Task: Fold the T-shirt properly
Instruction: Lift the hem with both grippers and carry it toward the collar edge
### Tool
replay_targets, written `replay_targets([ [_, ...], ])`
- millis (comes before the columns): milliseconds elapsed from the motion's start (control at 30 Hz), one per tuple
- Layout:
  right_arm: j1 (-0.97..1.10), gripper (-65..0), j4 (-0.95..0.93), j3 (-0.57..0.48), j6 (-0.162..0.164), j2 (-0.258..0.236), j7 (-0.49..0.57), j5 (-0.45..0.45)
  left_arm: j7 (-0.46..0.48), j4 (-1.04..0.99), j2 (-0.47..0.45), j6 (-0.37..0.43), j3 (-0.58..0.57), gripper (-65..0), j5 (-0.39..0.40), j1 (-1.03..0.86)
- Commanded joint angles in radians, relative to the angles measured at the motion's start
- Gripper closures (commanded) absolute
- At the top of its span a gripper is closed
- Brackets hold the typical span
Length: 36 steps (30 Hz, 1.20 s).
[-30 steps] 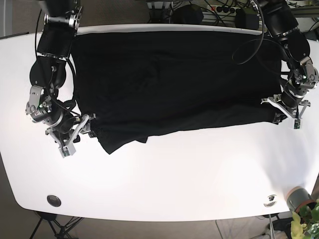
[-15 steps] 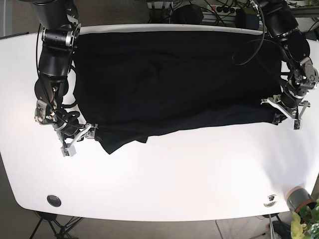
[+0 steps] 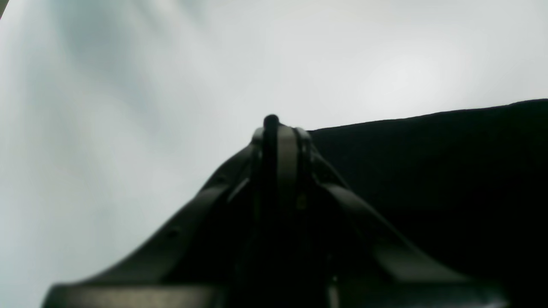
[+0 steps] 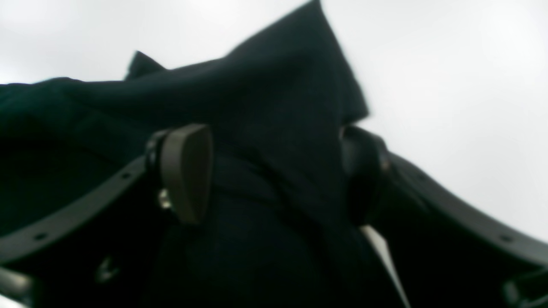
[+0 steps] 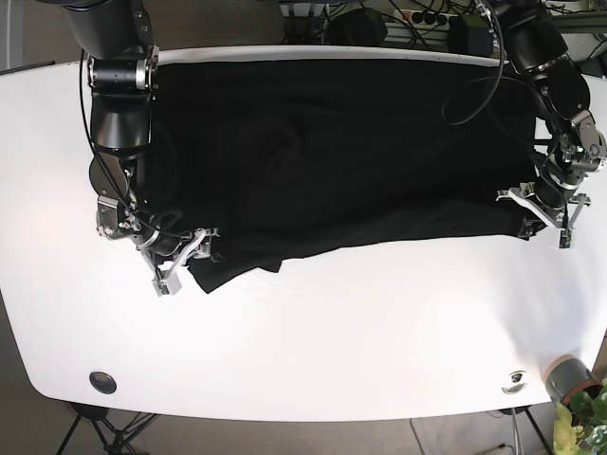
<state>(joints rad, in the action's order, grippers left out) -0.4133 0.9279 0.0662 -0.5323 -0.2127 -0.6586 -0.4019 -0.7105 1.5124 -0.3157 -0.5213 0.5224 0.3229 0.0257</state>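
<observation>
1. Left wrist: my left gripper point(image 3: 280, 128) has its tips pressed together, seemingly empty; the T-shirt point(image 3: 428, 171) fills the lower right of the frame, beside it

2. Right wrist: my right gripper point(image 4: 274, 171) stands spread around a raised fold of the T-shirt point(image 4: 278, 107); I judge closing on it comes next

3. Base: the shirt point(image 5: 332, 152) lies across the upper half of the white table point(image 5: 332, 332); cables run along the top edge, and a plant point(image 5: 580, 412) sits at lower right
</observation>
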Motion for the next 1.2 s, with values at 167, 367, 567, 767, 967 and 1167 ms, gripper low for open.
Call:
replay_targets([
  [167, -0.028, -9.4, 0.012, 0.002, -0.002, -0.008, 0.006, -0.007, 0.025, 0.014, -0.018, -0.003, 0.003, 0.0, 0.009, 0.018],
  [367, -0.029, -2.4, 0.072, 0.002, -0.002, -0.011, -0.013, -0.015, 0.030, -0.088, -0.021, -0.003, 0.003, 0.0, 0.009, 0.081],
  [567, 0.015, -2.1, 0.282, 0.050, -0.001, -0.035, -0.148, -0.015, 0.030, -0.244, -0.027, -0.029, 0.009, 0.0, 0.012, 0.148],
  [767, 0.070, -2.1, 0.507, 0.133, -0.001, -0.035, -0.292, -0.015, 0.024, -0.184, -0.026, -0.052, 0.009, 0.0, 0.012, 0.156],
  [967, 0.143, -2.1, 0.698, 0.189, -0.004, -0.035, -0.404, -0.015, 0.022, -0.140, -0.023, -0.053, 0.005, 0.0, 0.012, 0.153],
  [1167, 0.233, -2.1, 0.834, 0.211, -0.007, -0.034, -0.433, -0.016, 0.022, -0.138, -0.023, -0.055, 0.005, 0.0, 0.012, 0.148],
])
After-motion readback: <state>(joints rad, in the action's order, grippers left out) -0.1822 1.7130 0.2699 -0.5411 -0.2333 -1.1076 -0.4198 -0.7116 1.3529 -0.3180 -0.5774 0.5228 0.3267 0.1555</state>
